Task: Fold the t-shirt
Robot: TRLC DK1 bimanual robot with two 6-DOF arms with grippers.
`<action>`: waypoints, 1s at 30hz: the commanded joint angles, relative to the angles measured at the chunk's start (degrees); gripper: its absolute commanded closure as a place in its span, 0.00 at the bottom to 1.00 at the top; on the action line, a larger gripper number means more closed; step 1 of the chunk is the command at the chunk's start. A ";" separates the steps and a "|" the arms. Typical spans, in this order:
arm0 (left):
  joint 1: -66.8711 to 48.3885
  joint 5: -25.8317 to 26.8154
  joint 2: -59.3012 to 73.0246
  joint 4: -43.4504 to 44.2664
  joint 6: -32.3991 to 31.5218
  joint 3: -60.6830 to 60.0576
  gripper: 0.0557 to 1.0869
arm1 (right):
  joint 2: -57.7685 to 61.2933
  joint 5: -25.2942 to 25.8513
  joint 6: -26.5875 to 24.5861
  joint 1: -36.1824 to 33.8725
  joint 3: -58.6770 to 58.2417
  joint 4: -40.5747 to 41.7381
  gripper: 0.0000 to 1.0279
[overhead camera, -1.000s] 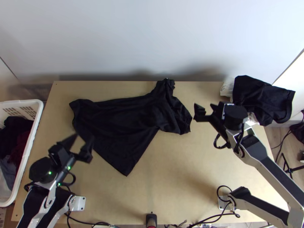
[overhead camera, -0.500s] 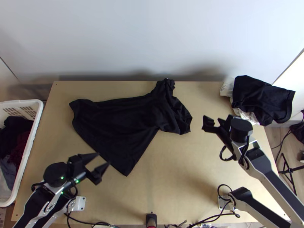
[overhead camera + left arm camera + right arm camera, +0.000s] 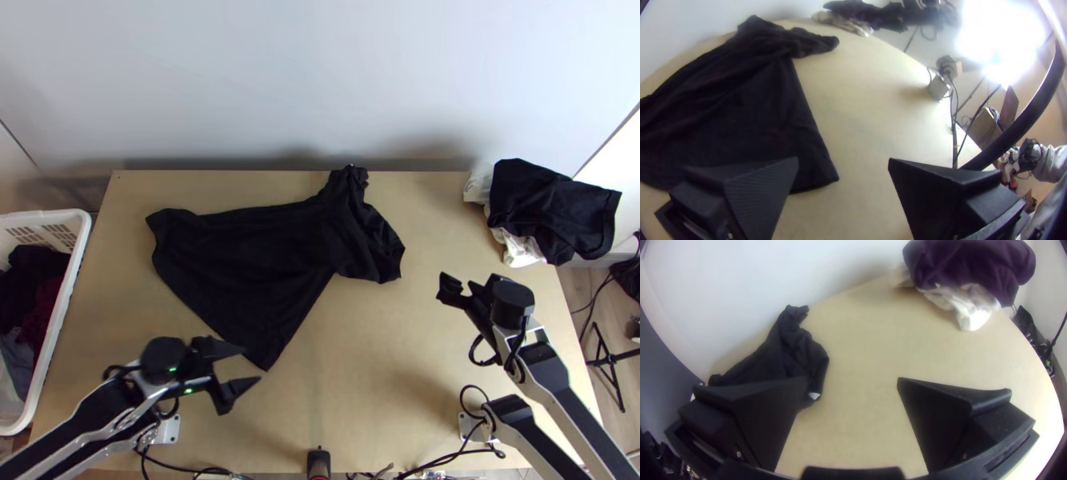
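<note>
The black t-shirt (image 3: pixel 248 256) lies across the table's middle and left, its lower-left part spread fairly flat and its right end bunched. Near the shirt's lowest corner my left gripper (image 3: pixel 251 366) stands open. My right gripper (image 3: pixel 458 293) is to the right of the shirt, apart from it. In the left wrist view the shirt (image 3: pixel 742 102) stretches beyond the open left gripper (image 3: pixel 843 161), nothing between its fingers. The right wrist view has the shirt's bunched end (image 3: pixel 791 349) past one finger of the right gripper (image 3: pixel 852 380), which is open and holds nothing.
Dark folded cloth (image 3: pixel 552 208) lies over white cloth (image 3: pixel 518 248) at the table's back right corner. A white basket (image 3: pixel 62 320) with clothes stands by the left edge. Bare tabletop (image 3: pixel 368 352) stretches between the arms. Cables (image 3: pixel 448 460) run along the near edge.
My left gripper has moved right and toward the near edge, turning to point right. My right gripper has drawn back toward the near edge and somewhat right. The shirt lies as before.
</note>
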 commanded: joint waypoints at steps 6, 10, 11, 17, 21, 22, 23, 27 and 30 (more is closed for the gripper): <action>-13.27 -7.87 26.12 15.45 3.21 3.79 0.05 | -3.49 -1.30 1.49 -3.57 -3.04 -0.18 0.09; -12.92 -10.41 28.49 16.15 6.28 3.88 0.05 | -3.58 -1.47 1.67 -3.93 -2.16 -0.88 0.10; -12.83 -10.68 28.67 16.15 6.81 3.79 0.05 | -3.58 -1.56 1.84 -3.93 -1.81 -1.06 0.10; -11.69 -12.79 28.58 16.15 9.71 3.26 0.05 | -2.18 -2.88 3.95 -4.10 1.35 -2.55 0.10; -10.90 -15.07 28.76 16.15 12.08 2.47 0.05 | -0.86 -3.67 5.01 -4.19 4.16 -4.14 0.09; -10.81 -15.34 29.02 16.15 12.61 2.29 0.05 | -0.59 -3.84 5.18 -4.10 4.69 -4.49 0.09; -10.55 -15.69 29.28 16.15 12.79 2.29 0.05 | -0.33 -3.93 5.45 -4.10 5.13 -4.57 0.09; -9.49 -16.30 30.52 15.71 14.46 2.12 0.05 | 0.64 -4.37 5.71 -4.10 6.45 -5.28 0.09; -9.23 -16.65 31.48 15.53 15.16 2.12 0.05 | 1.08 -4.46 5.80 -4.10 7.24 -5.54 0.09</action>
